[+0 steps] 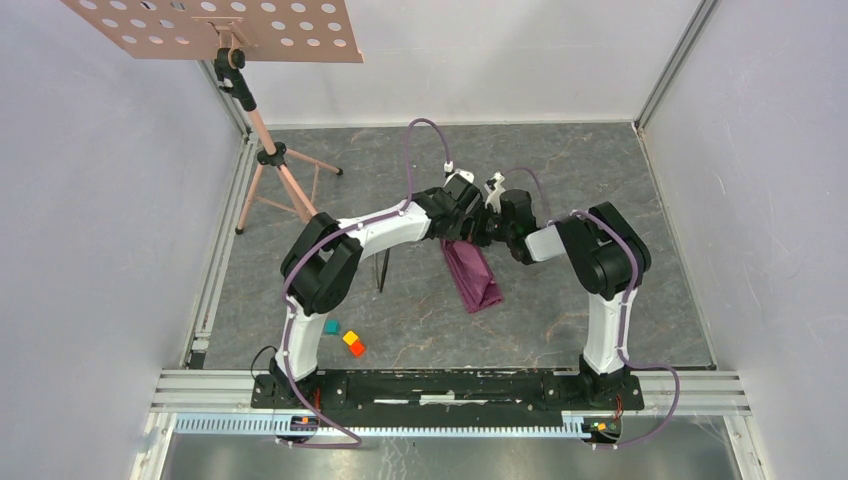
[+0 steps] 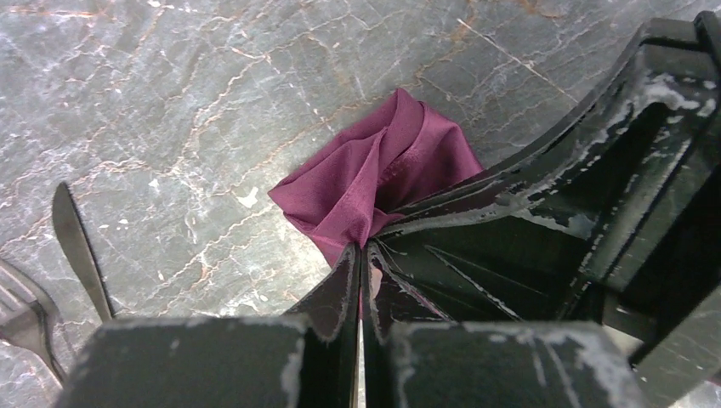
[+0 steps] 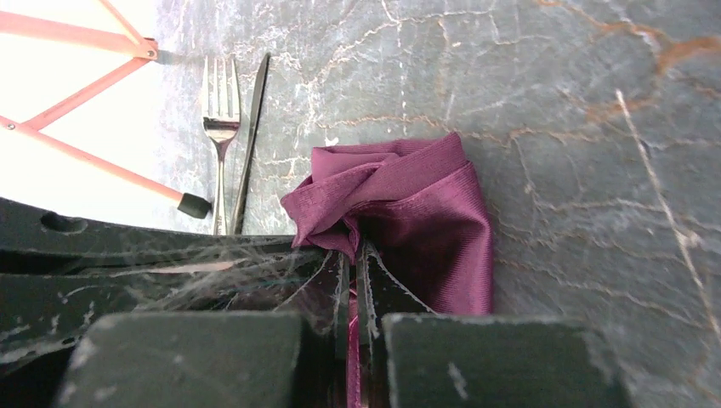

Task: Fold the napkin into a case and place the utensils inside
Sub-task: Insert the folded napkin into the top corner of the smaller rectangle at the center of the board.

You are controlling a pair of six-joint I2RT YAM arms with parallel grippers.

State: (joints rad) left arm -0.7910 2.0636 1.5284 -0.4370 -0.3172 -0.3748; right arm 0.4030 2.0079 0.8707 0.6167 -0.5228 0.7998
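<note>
Folding the plum napkin (image 1: pixel 472 275), bunched near the middle of the table (image 1: pixel 560 310); pinching its twelve-o'clock end with left jaws and right jaws, each pressed together on cloth. Next, likely needing laying flat and creasing before fetching fork (image 3: pixel 219 119) and knife (image 3: pixel 252 127), lying at nine o'clock.

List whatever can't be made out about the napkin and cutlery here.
- Top view: upper end of the napkin, hidden under the left gripper and right gripper.
- Top view: cutlery is two thin lines side by side, too small to tell fork from knife.
- Left wrist view: fork cut by the left edge; knife handle behind the gripper.
- Right wrist view: both handles behind dark gripper parts; napkin bunched, folds unclear.
</note>
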